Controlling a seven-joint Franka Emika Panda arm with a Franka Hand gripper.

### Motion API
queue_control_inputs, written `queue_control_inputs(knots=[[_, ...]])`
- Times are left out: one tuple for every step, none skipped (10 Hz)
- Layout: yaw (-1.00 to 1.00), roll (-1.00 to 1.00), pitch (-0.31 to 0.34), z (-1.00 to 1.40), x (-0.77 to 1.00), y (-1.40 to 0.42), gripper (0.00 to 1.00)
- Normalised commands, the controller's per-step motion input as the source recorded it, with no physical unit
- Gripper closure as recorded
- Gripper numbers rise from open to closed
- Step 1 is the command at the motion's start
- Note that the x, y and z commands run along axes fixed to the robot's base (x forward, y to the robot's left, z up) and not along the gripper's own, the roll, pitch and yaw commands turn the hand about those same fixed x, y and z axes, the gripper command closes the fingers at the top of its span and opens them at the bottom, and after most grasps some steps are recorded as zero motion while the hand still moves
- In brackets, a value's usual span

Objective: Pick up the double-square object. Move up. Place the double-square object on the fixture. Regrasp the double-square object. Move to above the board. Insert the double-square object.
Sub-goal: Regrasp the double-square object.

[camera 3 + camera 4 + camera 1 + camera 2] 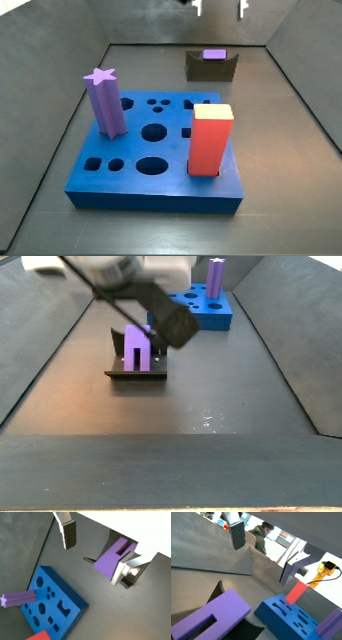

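The light-purple double-square object (110, 560) rests in the notch of the dark fixture (210, 69) at the far end of the floor, and it also shows in a side view (138, 344). My gripper (92, 566) hangs open above it. Its two fingers stand wide apart with nothing between them, and both are well above the block. In a side view only the fingertips of the gripper (221, 9) show, at the upper edge, well above the fixture. The blue board (158, 162) lies nearer, with several shaped holes.
A tall purple star-topped column (104, 102) and a red block (211, 140) stand upright in the board. Dark sloping walls enclose the floor on both sides. A person (258, 537) and a yellow device (323, 571) show beyond the wall.
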Motion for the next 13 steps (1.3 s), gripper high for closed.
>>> queue_control_inputs(knots=[[0.03, 1.0, 0.05, 0.82, -0.13, -0.84, 0.0], [0.03, 1.0, 0.049, 0.72, -0.12, -0.82, 0.0], [0.03, 1.0, 0.039, 0.63, -0.12, -0.71, 0.0], [0.03, 1.0, 0.03, 0.45, -0.13, -0.56, 0.0], [0.03, 1.0, 0.025, 0.17, -0.09, -0.34, 0.0], [0.03, 1.0, 0.024, 0.02, -0.05, -0.17, 0.0], [0.03, 1.0, 0.027, 0.03, -0.02, -0.02, 0.0], [0.03, 1.0, 0.027, 0.02, -0.01, -0.01, 0.0], [0.03, 1.0, 0.021, 0.01, -0.02, -0.02, 0.0], [0.03, 1.0, 0.017, 0.01, -0.03, -0.02, 0.0], [0.03, 1.0, 0.011, 0.01, -0.04, -0.02, 0.0], [0.03, 1.0, 0.005, 0.0, -0.03, -0.02, 0.0], [0.03, 1.0, -0.002, 0.01, -0.03, -0.02, 0.0]])
